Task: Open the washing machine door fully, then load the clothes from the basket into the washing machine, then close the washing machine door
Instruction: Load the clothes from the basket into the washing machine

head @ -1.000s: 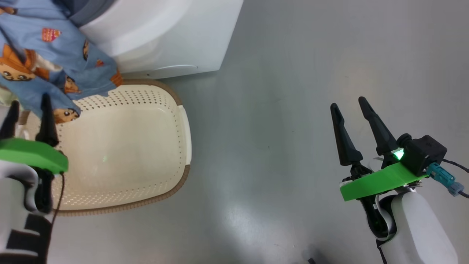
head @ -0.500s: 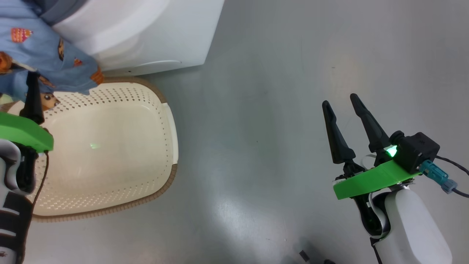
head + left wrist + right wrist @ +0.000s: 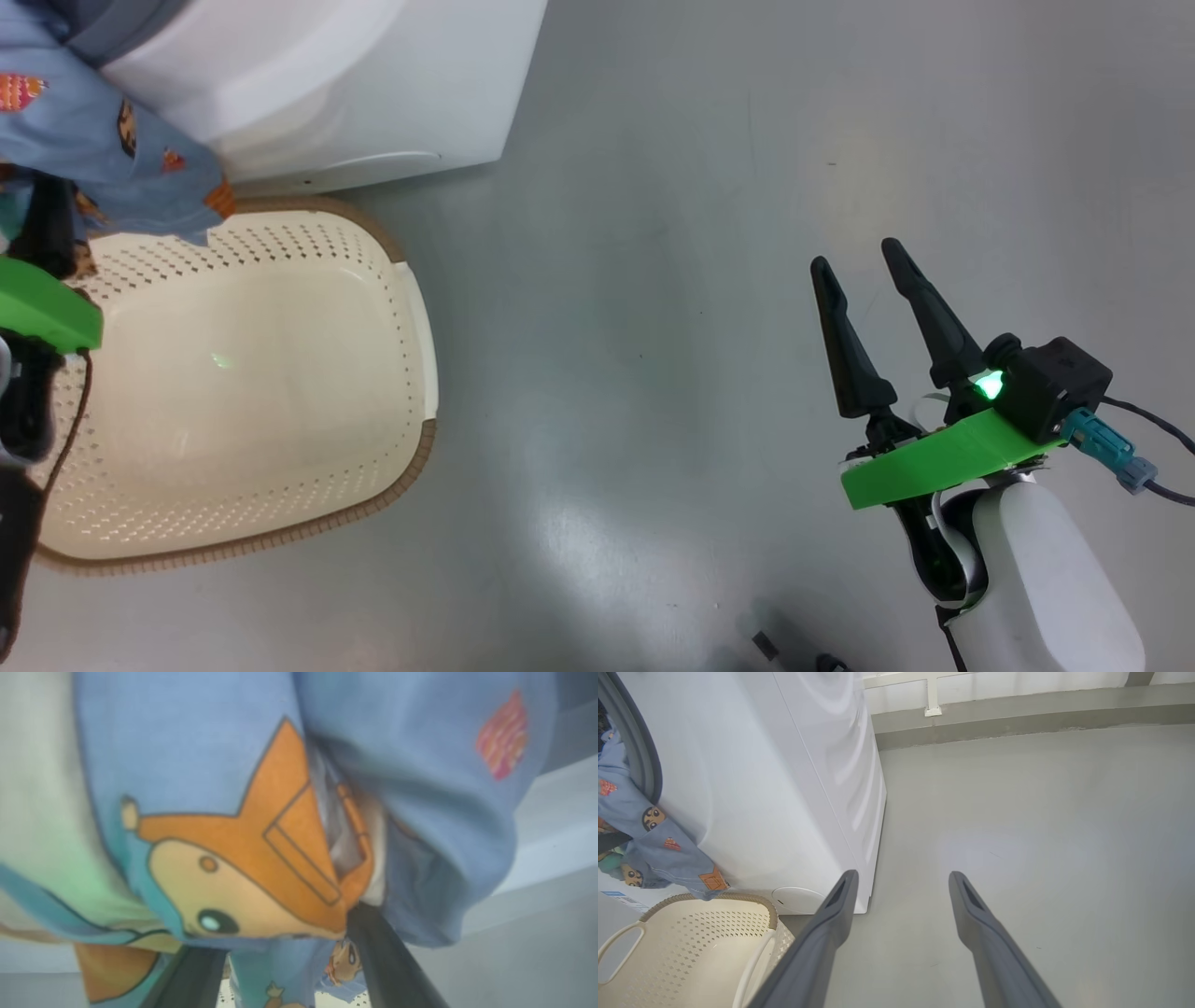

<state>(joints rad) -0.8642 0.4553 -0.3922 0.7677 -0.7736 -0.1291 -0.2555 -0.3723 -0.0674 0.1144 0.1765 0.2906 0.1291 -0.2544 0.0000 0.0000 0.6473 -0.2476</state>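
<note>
Clothes (image 3: 103,159) of blue printed cloth are shown hanging from the washing machine's (image 3: 308,84) mouth at the far left, over a basket (image 3: 411,373) that looks empty. The left gripper (image 3: 285,947) is spread wide with cloth draped against it and nothing clamped. The right gripper (image 3: 857,257) is held open at the right. The hanging tail is probably best gathered and pushed deep inside.

Bright, even, diffuse light. The grey floor (image 3: 653,233) carries a soft pale glare patch below and to the left of the right pincer (image 3: 854,254). In the left wrist view the clothes (image 3: 280,788) sit too close to the lens, blurred and green-tinged. The washing machine (image 3: 784,788) edges bow in the right wrist view.
</note>
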